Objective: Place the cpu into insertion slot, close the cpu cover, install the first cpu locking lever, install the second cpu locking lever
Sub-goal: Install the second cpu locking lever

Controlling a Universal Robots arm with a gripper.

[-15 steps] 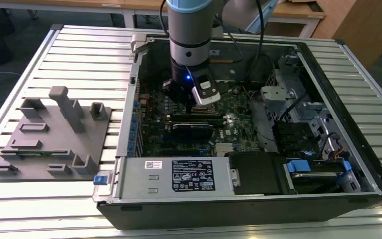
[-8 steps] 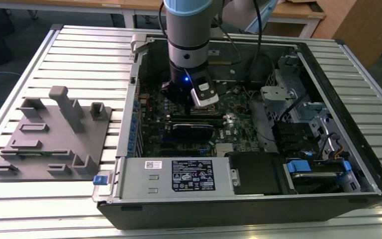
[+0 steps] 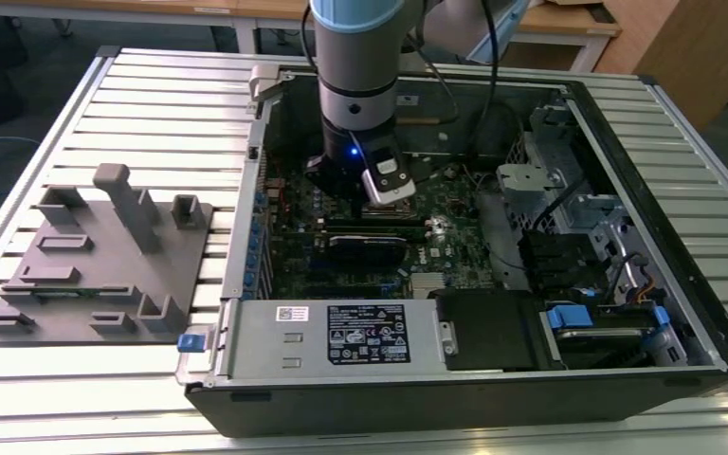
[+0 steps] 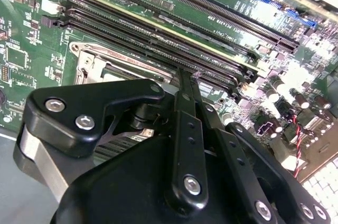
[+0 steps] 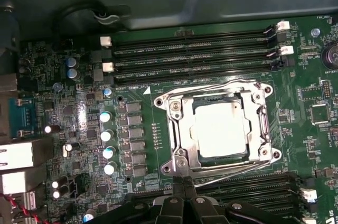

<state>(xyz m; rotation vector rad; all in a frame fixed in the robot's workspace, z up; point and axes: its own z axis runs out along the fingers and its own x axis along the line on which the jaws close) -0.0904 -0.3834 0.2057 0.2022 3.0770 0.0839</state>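
Note:
In the first wrist view the cpu [image 5: 221,129], a pale square chip, lies flat inside the insertion slot [image 5: 266,129] on the green motherboard. The silvery cpu cover [image 5: 179,123] lies down around it, and the chip shows through its window. One thin wire lever [image 5: 211,86] runs along one side of the socket and another lever [image 5: 243,169] along the opposite side. My gripper [image 5: 183,183] is shut, and its narrow black fingertips sit at the end of that second lever by the socket's corner. In the second wrist view the gripper [image 4: 184,74] points at the socket's edge [image 4: 87,57].
Long black memory slots [image 5: 195,49] flank the socket on both sides. The open computer case [image 3: 667,190] surrounds the board, with a power supply [image 3: 338,336] at the front and a drive cage [image 3: 535,185] towards the exterior view's right. A grey fixture [image 3: 99,256] lies on the slatted table.

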